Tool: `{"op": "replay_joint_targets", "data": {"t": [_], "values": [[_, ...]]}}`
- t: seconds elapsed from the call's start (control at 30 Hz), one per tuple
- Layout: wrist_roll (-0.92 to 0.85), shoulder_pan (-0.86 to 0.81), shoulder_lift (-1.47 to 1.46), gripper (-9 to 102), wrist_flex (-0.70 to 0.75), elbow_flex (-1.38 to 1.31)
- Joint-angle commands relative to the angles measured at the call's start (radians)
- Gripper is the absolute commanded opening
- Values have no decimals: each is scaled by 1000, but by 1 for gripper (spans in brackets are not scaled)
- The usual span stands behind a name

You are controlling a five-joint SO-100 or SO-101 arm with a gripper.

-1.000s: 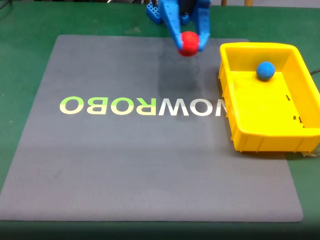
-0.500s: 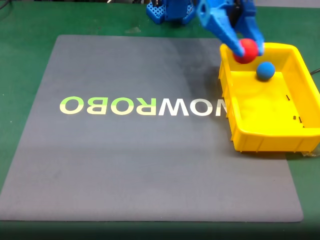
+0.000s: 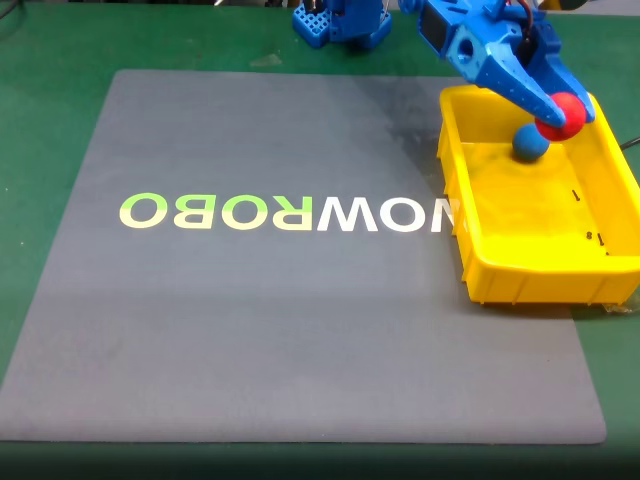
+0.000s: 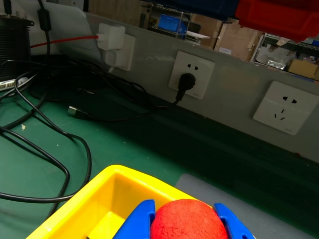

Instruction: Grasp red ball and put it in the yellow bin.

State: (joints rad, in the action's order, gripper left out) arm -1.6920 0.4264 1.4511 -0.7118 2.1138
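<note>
In the fixed view my blue gripper (image 3: 562, 113) is shut on the red ball (image 3: 564, 112) and holds it in the air over the far part of the yellow bin (image 3: 480, 262). A blue ball (image 3: 527, 144) lies inside the bin just below and left of the red one. The wrist view shows the red ball (image 4: 187, 220) squeezed between the two blue fingertips (image 4: 135, 222), with a corner of the yellow bin (image 4: 102, 190) beneath.
The bin stands at the right edge of a grey mat (image 3: 250, 300) printed with letters, on a green table. The blue arm base (image 3: 340, 22) is at the far edge. In the wrist view, black cables (image 4: 45, 144) and wall sockets (image 4: 192, 74) lie beyond the table.
The gripper has carried the red ball to the right, from above the mat, across the bin's left wall, to a spot over the bin's far part near the blue ball.
</note>
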Motion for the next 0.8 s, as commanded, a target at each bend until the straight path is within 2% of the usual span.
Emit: {"op": "replay_joint_targets", "data": {"t": [0.0,0.07,0.17,0.3,0.77], "values": [[-5,18,11,1,-31,-67],[2,15,12,3,-31,-67],[8,8,17,21,-37,-66],[3,-6,6,32,-80,-61],[8,-32,37,35,-80,-52]]}}
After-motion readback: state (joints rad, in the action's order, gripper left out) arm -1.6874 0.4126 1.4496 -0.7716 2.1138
